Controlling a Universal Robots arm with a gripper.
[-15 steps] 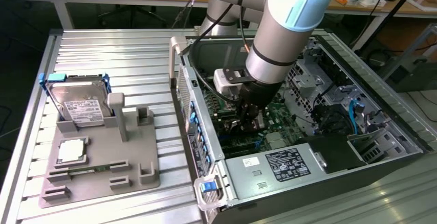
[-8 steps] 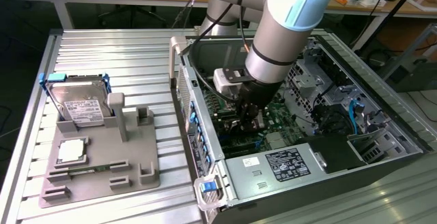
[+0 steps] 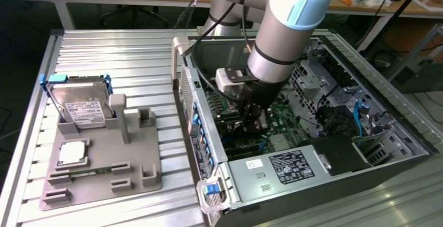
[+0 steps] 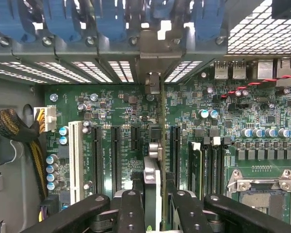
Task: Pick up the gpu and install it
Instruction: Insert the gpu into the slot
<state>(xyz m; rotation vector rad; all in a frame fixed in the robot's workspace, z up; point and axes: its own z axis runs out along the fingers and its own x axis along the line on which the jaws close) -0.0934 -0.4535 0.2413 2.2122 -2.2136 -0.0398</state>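
The gpu (image 4: 154, 150) is seen edge-on in the wrist view, a thin dark card standing upright over the green motherboard (image 4: 116, 104) between two black expansion slots (image 4: 175, 150). Its silver bracket (image 4: 153, 48) reaches the case's rear slot openings. My gripper (image 4: 153, 204) is shut on the card, one black finger (image 4: 131, 208) on each face. In the exterior view my gripper (image 3: 252, 117) reaches down inside the open computer case (image 3: 207, 149), low over the board. Whether the card's edge touches a slot is hidden.
A silver hard drive (image 3: 80, 108) and a small square chip (image 3: 72, 153) sit in a grey fixture (image 3: 104, 180) on the slatted metal table (image 3: 104, 51). Inside the case are blue slot latches (image 4: 63, 19), a sleeved cable bundle (image 4: 14, 126), the CPU socket (image 4: 262, 194) and the power supply (image 3: 284, 167).
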